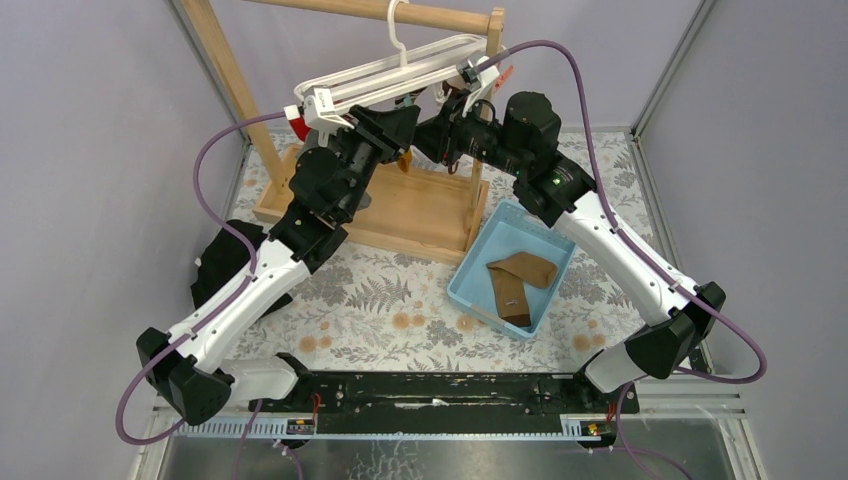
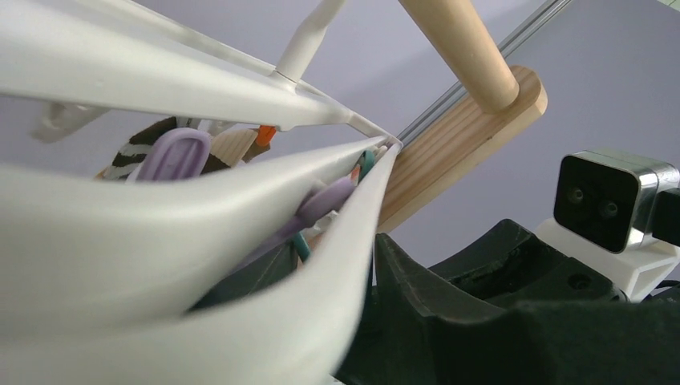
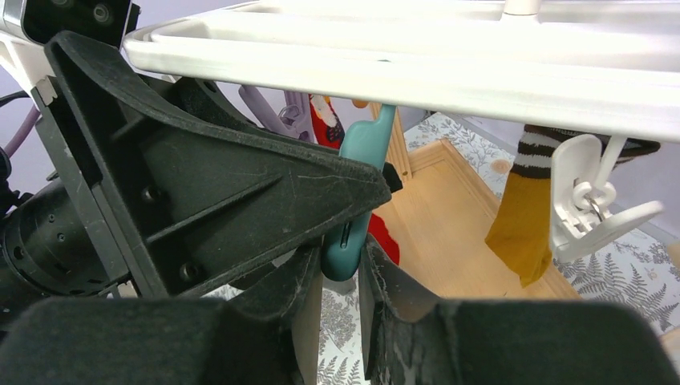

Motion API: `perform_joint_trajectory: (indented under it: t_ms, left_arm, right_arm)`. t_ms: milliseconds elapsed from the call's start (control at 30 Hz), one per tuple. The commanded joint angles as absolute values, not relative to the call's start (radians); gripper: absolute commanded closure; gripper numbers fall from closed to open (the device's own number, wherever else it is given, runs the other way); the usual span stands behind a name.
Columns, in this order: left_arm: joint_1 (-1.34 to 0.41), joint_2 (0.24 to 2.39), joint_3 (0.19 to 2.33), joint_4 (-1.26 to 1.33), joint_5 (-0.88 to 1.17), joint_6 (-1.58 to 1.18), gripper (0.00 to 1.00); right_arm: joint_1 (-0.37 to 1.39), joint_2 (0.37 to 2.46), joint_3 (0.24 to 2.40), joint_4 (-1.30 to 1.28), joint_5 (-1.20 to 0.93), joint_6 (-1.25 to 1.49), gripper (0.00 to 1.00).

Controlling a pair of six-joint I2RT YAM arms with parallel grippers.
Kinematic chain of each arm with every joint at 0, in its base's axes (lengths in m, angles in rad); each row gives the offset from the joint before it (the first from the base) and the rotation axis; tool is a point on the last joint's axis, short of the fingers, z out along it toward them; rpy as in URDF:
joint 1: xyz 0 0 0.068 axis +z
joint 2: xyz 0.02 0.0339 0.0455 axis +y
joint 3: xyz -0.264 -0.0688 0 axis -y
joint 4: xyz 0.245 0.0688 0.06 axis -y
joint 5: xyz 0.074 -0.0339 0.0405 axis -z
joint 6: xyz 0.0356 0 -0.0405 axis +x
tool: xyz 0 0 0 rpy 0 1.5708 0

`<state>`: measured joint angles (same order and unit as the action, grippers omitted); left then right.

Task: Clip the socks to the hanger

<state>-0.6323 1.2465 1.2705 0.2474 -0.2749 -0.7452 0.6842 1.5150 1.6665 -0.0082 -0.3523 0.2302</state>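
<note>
There are 2 flat brown fabric socks (image 1: 520, 280): 1 lighter tan sock (image 1: 530, 266) and 1 darker brown sock (image 1: 511, 298). Also showing are 1 light blue plastic tray (image 1: 535, 228), 1 white plastic drying hanger (image 1: 400, 72), 1 wooden rail stand (image 1: 420, 210) and 2 black-and-white robot arms (image 1: 250, 285) (image 1: 620, 250). The clips that can be counted (the rest are too hidden) are 2 lilac plastic clips (image 2: 172, 156) (image 2: 325, 202), 1 teal plastic clip (image 3: 362, 160) and 1 white plastic clip (image 3: 581, 196). There is 1 mustard-orange sock (image 3: 520, 224).

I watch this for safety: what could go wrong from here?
The left gripper and right gripper crowd together under the hanger; they might collide. The right gripper pinches the teal clip; pulling could tilt the hanger on the wooden rail. Both brown socks lie in the blue tray, so nothing is ready to clip.
</note>
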Motion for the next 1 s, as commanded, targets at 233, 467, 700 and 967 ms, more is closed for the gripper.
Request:
perform_joint_trajectory:
  t_ms: [233,467,700,967]
  left_arm:
    - [-0.618,1.222,1.226,0.383,-0.341,-0.709,0.94]
    - [-0.617,1.207,1.219,0.385,-0.343,-0.703,1.00]
    - [-0.618,1.192,1.227,0.366,-0.332,-0.728,1.00]
    - [-0.618,1.186,1.246,0.329,-0.327,-0.758,1.00]
  right_arm:
    - [0.714,1.451,1.672,0.013,-0.471,0.225,1.00]
    - [0.713,1.445,1.650,0.012,-0.460,0.213,1.00]
    - [0.712,1.430,1.634,0.013,-0.412,0.184,1.00]
    - [0.712,1.355,1.561,-0.038,-0.310,0.086,0.46]
